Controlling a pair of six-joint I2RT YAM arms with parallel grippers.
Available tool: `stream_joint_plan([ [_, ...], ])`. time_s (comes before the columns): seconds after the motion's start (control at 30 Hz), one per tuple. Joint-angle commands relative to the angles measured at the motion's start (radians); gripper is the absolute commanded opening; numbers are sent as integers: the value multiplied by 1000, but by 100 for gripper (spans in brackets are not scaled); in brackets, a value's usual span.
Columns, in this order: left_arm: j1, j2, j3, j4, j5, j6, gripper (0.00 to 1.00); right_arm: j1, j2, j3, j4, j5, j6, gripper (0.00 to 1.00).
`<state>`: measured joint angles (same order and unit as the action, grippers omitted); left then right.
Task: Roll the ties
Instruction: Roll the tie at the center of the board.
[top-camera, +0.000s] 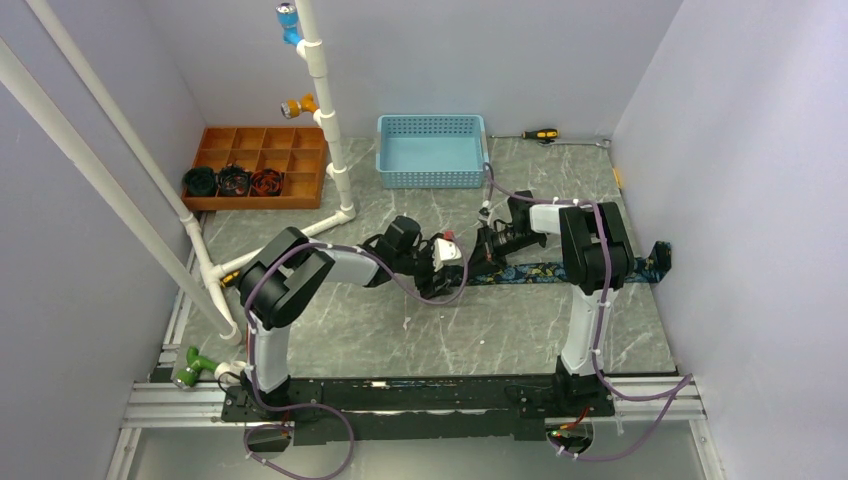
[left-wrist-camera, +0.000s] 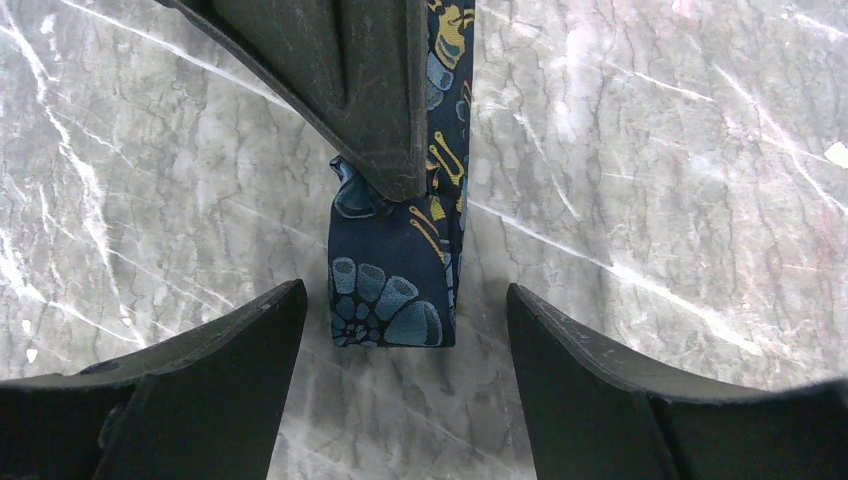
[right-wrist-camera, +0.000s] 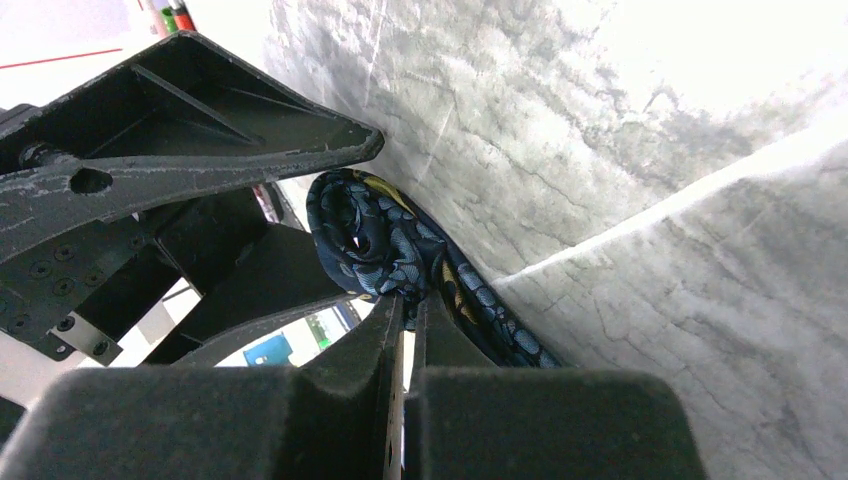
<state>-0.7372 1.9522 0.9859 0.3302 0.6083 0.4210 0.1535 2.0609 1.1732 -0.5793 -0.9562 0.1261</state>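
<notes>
One dark navy tie (top-camera: 540, 272) with a blue and gold pattern lies stretched across the grey marble table, running right from the middle. Its left end is curled into a small roll (right-wrist-camera: 368, 232). My right gripper (right-wrist-camera: 412, 302) is shut on that rolled end, and in the top view (top-camera: 487, 245) it sits just behind the tie's left end. My left gripper (left-wrist-camera: 405, 292) is open, its fingers either side of the tie's end (left-wrist-camera: 395, 295) without touching it. In the top view the left gripper (top-camera: 440, 270) is at the tie's left tip. One right finger (left-wrist-camera: 350, 90) presses on the tie.
A blue basket (top-camera: 432, 150) stands at the back centre. A wooden compartment tray (top-camera: 262, 150) at the back left holds three dark rolled things (top-camera: 232, 181). White pipes (top-camera: 330, 140) cross the left side. A screwdriver (top-camera: 540, 134) lies at the back right.
</notes>
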Motion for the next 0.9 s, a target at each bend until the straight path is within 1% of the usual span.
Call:
stream_joint_plan([
  [0.0, -7, 20, -30, 54, 7, -41, 79, -14, 39, -7, -29, 116, -79, 0],
  [0.1, -23, 61, 1, 82, -18, -40, 80, -18, 37, -16, -29, 93, -87, 0],
  [0.17, -30, 92, 34, 84, -32, -34, 78, -19, 25, -24, -26, 73, -93, 0],
  [0.2, -32, 111, 53, 65, -34, -26, 73, -19, 18, -27, -19, 61, -95, 0],
  [0.3, -34, 133, 89, 0, -41, 11, 51, -9, 4, -24, -11, 26, -92, 0],
  [0.33, -35, 129, 83, -16, -47, 25, 46, -4, 0, -20, -7, 16, -89, 0],
  [0.37, -34, 118, 69, -30, -52, 42, 42, 2, -7, -16, -3, 4, -86, 1],
  [0.43, -32, 94, 32, -57, -65, 68, 37, 8, -21, -6, -3, -23, -81, 9],
  [0.53, -26, 63, -19, -89, -75, 81, 35, 8, -49, 4, -13, -43, -77, 29],
  [0.6, -24, 44, -50, -88, -75, 85, 34, 9, -71, -2, 1, -41, -59, 38],
  [0.67, -24, 35, -62, -93, -71, 79, 34, 13, -82, -8, 29, -40, -34, 40],
  [0.87, -24, 34, -53, -119, -58, 73, 35, 47, -66, -4, 71, -69, 7, 38],
])
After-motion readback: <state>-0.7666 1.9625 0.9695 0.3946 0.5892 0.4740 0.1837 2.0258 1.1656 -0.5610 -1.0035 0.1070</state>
